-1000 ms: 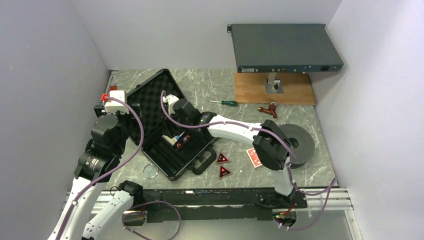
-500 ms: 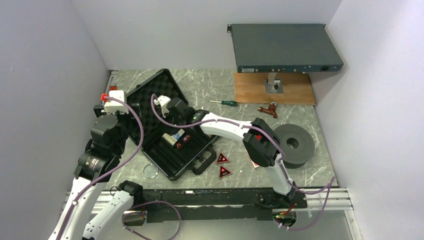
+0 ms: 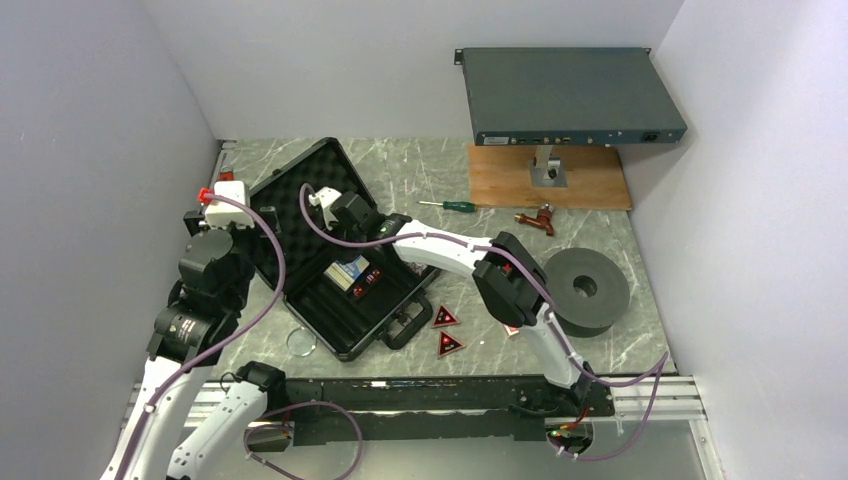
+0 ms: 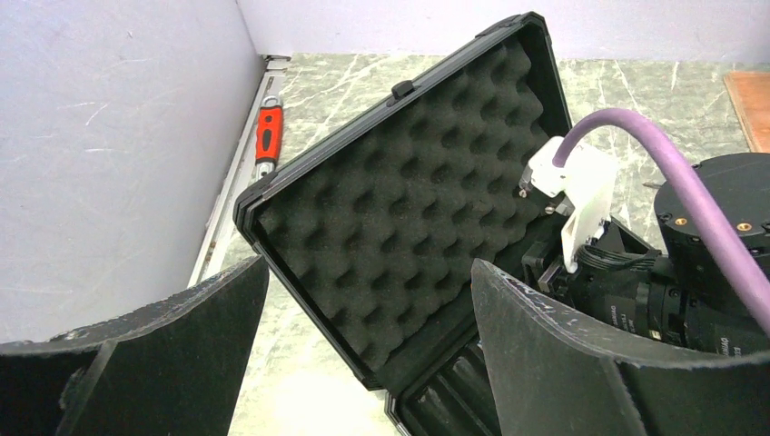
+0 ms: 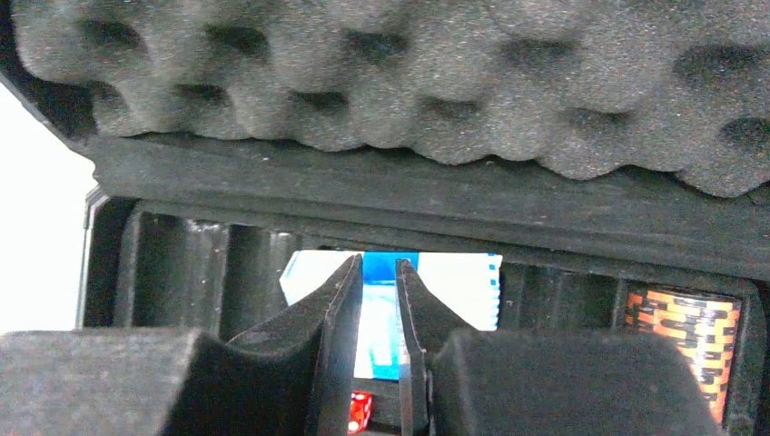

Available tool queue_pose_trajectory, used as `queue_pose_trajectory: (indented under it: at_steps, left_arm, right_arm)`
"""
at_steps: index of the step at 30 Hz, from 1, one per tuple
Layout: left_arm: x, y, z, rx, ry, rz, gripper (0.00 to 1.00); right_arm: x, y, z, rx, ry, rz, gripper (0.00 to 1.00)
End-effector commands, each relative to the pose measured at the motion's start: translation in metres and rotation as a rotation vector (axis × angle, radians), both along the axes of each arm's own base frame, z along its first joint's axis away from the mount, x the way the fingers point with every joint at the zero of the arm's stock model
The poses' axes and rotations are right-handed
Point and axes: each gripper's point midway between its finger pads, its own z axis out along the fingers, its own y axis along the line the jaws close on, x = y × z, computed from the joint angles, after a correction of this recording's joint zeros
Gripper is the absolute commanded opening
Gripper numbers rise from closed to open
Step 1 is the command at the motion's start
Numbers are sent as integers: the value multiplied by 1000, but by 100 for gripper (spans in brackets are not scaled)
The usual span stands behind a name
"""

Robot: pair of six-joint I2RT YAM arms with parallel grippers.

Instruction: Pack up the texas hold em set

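The black briefcase (image 3: 322,300) lies open at the left, its egg-crate foam lid (image 3: 300,205) raised; the lid also shows in the left wrist view (image 4: 409,200). A blue card deck (image 3: 348,270) lies in the base, next to red-black tokens (image 3: 366,284). My right gripper (image 3: 338,215) hovers over the lid's hinge side. In the right wrist view it (image 5: 377,262) is almost shut and empty, with the blue deck (image 5: 454,282), a chip roll (image 5: 681,336) and a red die (image 5: 360,413) beyond. Two triangular tokens (image 3: 446,330) lie on the table. My left gripper (image 4: 368,268) is open, left of the case.
A black round disc (image 3: 590,285) sits at the right. A grey rack-mount box (image 3: 570,95) stands on a wooden board (image 3: 548,178) at the back. A screwdriver (image 3: 446,205), a small clear disc (image 3: 300,342) and a red-handled tool (image 4: 264,136) lie about.
My right gripper has moved down lower over the case. The blue deck now lies uncovered in the base. The right elbow now covers the red deck.
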Motion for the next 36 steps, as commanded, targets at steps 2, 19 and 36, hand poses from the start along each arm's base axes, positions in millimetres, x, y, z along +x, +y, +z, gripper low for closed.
queue_pose_trajectory:
  at_steps: [2,19,36]
  left_arm:
    - [2,-1,12,-19,-48,-9,88]
    - [1,0,12,-21,-51,-5,88]
    - [1,1,12,-22,-50,-4,88]
  right_arm:
    - [17,-2,-1,-11,-6,-50,22]
    - [13,-10,-14,-31,42,-74,21]
    - [-1,-17,-36,-47,108,-70,27]
